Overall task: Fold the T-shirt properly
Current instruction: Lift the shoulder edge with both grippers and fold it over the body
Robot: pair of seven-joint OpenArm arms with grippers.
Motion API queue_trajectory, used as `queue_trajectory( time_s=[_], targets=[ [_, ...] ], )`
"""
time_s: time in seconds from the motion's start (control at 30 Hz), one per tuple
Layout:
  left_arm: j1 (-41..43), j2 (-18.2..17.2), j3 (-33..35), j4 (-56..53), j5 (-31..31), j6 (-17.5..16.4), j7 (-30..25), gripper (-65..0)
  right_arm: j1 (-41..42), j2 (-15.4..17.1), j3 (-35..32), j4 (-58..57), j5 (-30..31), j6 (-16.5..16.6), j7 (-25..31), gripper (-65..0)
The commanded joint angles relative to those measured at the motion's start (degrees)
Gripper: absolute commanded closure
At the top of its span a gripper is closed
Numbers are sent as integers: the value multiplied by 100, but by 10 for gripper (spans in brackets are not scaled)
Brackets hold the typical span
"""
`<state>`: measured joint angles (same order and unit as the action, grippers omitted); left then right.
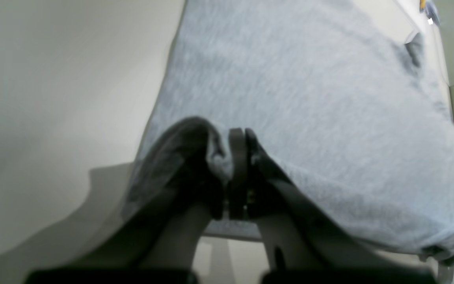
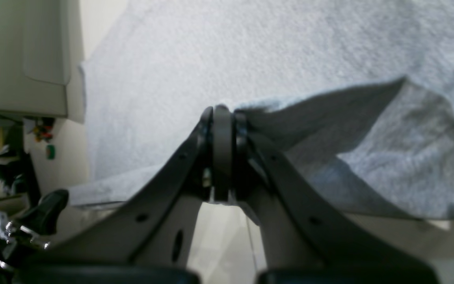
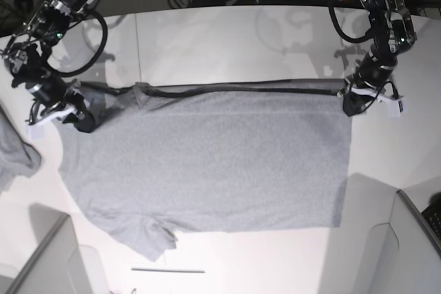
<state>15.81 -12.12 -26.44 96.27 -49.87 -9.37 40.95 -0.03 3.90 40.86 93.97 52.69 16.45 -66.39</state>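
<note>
The T-shirt [image 3: 207, 163] lies spread across the middle of the white table [image 3: 227, 39], plain grey side up, its far edge pulled into a taut straight line that runs between the two grippers and is lifted off the surface there. The left gripper [image 3: 351, 101], near the table's right edge in the base view, is clenched on the shirt's far right corner; its wrist view shows the jaws pressed together with grey cloth [image 1: 298, 98] bunched over the left finger [image 1: 237, 157]. The right gripper [image 3: 77, 116], near the left edge, is likewise clenched on the far left corner by the sleeve, and its wrist view shows a fold of fabric [image 2: 329, 114] trailing from the closed tips [image 2: 223, 118]. The near sleeve [image 3: 148, 235] lies flat toward the table's near edge. A second grey cloth [image 3: 15, 153] sits at the table's left edge, apart from the shirt
</note>
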Motion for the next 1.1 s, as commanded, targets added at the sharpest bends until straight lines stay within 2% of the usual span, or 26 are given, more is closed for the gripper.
queue_trajectory(
  time_s=[0.0, 0.3, 0.4, 0.5, 0.73, 0.83, 1.07],
  targets=[
    [-82, -67, -33, 39, -99, -35, -117, 0, 157, 89, 15, 14, 125, 21, 76, 0],
    [-267, -190, 19, -216, -99, 159, -117, 0, 482, 151, -20, -197, 116, 21, 85, 0],
    [-381, -190, 28, -330, -99, 159, -117, 0, 544, 282, -513, -206, 37, 21, 156, 0],
    [-496, -190, 28, -462, -99, 159, -117, 0, 544, 282, -767, -206, -218, 21, 393, 0],
    [-751, -199, 28, -743, -99, 159, -117, 0, 597, 300, -785, -215, -315, 21, 718, 0],
    [-918, -313, 46, -910, -99, 159, -117, 0, 676, 318, -794, -268, -315, 21, 736, 0],
    [-1296, -516, 521, -1262, -99, 185, -117, 0, 992, 335, -794, -866, -324, 21, 797, 0]
  ],
)
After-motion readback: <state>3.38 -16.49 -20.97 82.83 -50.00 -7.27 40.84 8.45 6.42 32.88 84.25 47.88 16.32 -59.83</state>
